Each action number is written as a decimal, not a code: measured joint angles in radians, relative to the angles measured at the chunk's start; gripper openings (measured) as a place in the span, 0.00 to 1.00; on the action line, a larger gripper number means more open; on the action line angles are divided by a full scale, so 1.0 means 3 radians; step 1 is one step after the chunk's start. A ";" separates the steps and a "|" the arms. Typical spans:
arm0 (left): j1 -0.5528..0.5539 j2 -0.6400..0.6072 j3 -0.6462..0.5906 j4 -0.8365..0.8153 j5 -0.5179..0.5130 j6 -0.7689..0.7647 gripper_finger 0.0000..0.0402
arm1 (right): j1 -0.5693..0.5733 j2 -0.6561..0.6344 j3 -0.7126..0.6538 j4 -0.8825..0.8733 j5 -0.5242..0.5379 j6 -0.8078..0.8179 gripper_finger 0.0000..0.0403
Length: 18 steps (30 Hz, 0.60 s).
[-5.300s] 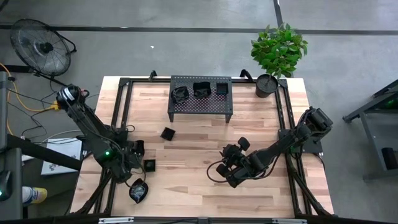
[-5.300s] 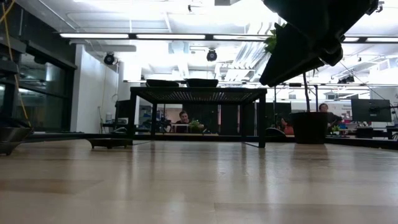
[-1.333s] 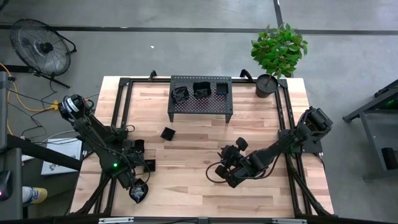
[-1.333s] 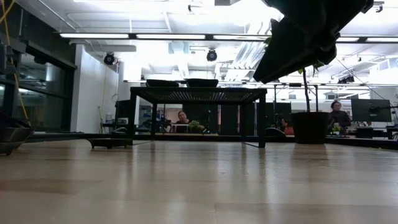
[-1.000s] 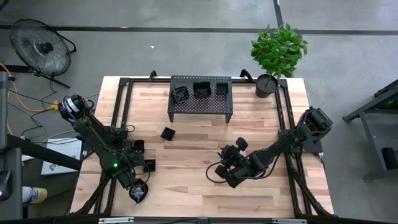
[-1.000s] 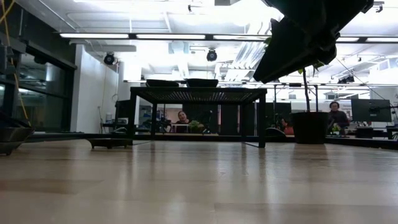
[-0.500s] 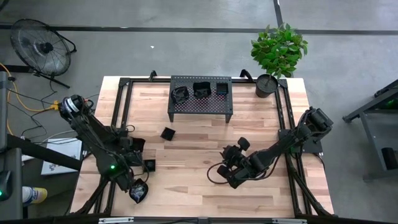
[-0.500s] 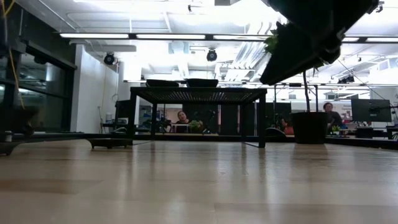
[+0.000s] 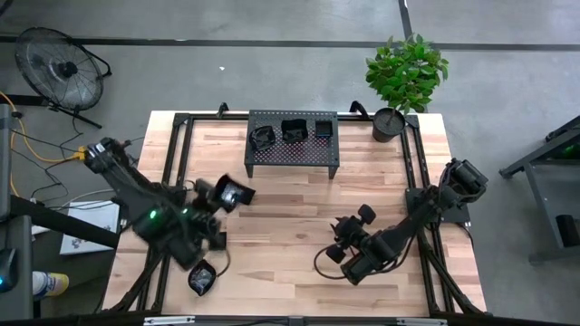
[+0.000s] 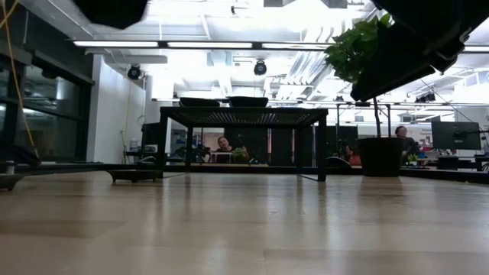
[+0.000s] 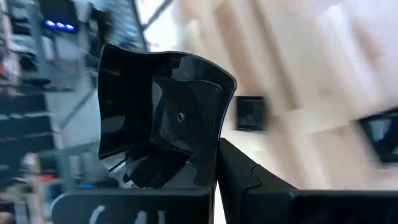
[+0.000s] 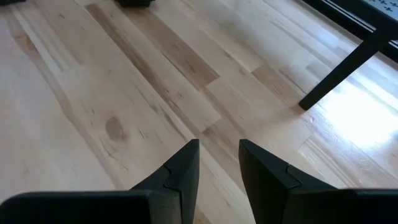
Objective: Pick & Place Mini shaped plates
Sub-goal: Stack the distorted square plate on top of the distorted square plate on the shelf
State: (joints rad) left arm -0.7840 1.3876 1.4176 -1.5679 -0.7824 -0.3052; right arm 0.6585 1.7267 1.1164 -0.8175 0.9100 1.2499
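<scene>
3 mini shaped plates (image 9: 293, 130) already sit on the black perforated rack (image 9: 292, 154) at the far side of the counter (image 9: 290, 226). A 4th, a wavy-edged square dish (image 11: 163, 112), is clamped in the left pincer (image 9: 237, 193), held clear of the wood between the counter's left side and the rack. At least 2 more dishes are left on the counter near its front left corner: a small square one (image 9: 218, 240) and a rounder one (image 9: 201, 279). So the job looks under half done, with the carried dish not yet placed.

Compared with the high view half a second earlier, the left arm has swung up and toward the rack, carrying its dish away from the front left corner. The square dish that lay just in front of the rack's left end still lies there, partly hidden by the carried dish. The right pincer (image 12: 217, 163), fingers partly apart and empty, has drifted slightly toward the front right.
</scene>
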 joint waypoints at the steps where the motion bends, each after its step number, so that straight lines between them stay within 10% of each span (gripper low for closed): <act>1: 0.0131 0.0000 0.0068 0.0011 -0.0038 0.0241 0.00 | 0.0007 0.0000 0.0000 -0.0005 0.0000 0.0007 0.27; 12: 0.1429 0.0001 0.0308 0.1341 0.0561 0.4781 0.00 | 0.0018 -0.0001 0.0000 -0.0030 -0.0004 0.0012 0.27; 18: 0.2105 0.0000 0.0308 0.1937 0.0918 0.5805 0.00 | 0.0018 -0.0001 0.0000 0.0066 -0.0003 0.0011 0.27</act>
State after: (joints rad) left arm -0.1525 1.3876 1.5100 -0.9869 -0.5071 1.4361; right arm 0.6640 1.7264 1.1164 -0.7978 0.9092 1.2533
